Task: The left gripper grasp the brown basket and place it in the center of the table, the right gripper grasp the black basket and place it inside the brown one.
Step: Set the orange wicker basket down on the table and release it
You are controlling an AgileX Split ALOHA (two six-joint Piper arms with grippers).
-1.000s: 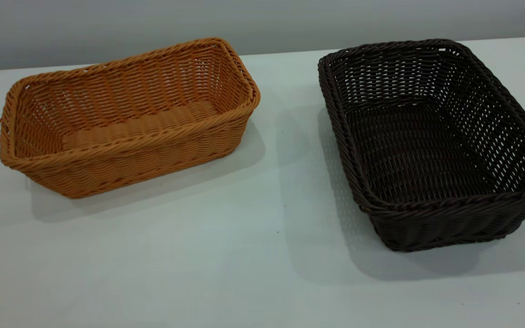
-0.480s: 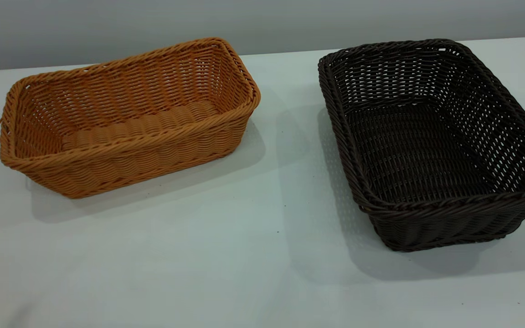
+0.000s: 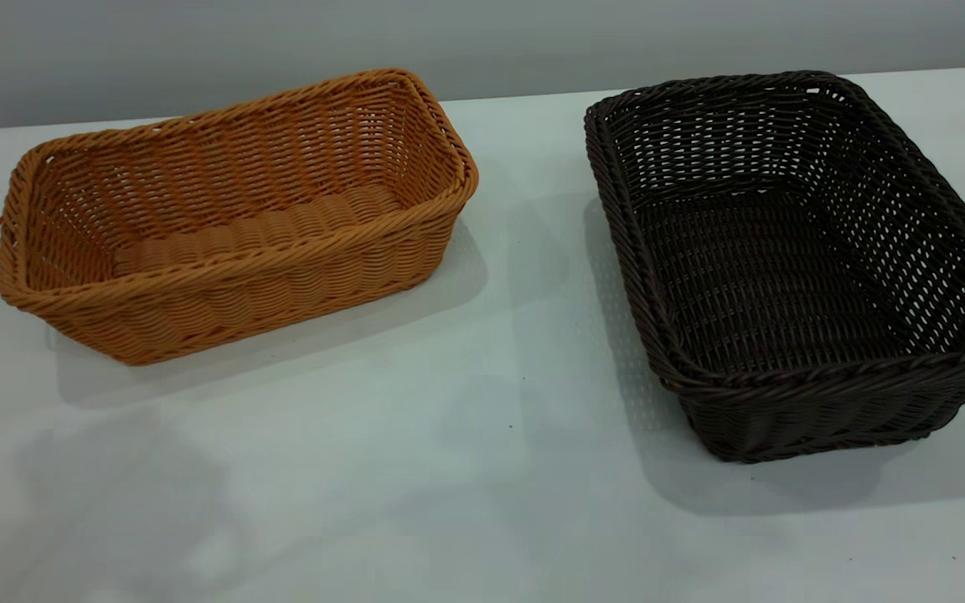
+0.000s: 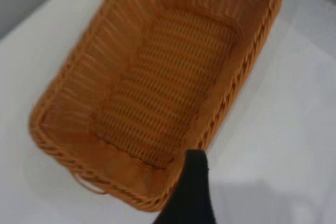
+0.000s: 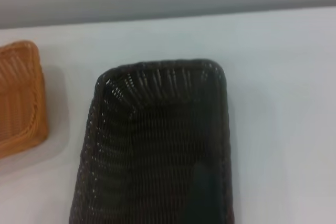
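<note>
The brown basket (image 3: 231, 218) stands on the white worktop (image 3: 415, 469) at the exterior view's left, upright and open side up, its long axis running slantwise from the near left toward the far middle. A small loop handle sticks out from its left end. The black basket (image 3: 792, 260) stands at the right, also upright, its long axis running from far to near, and its near right corner reaches the picture's edge. The two baskets are apart, with a strip of bare worktop between them. Both are empty. Only a dark, blurred bit of an arm shows in the exterior view, at the top left corner; a faint grey shadow lies on the worktop at the near left, in front of the brown basket.

In the left wrist view, one dark finger (image 4: 190, 192) of the left gripper hangs over the brown basket (image 4: 157, 82), its tip above the rim close to a corner near the loop handle. It appears clear of the wicker and holds nothing. Only this one finger shows, so whether the fingers are open or closed cannot be told.

The right wrist view looks down on the black basket (image 5: 157, 145), with a corner of the brown one (image 5: 21, 98) to its side. The right gripper's fingers are hard to see there, so their state cannot be told.
</note>
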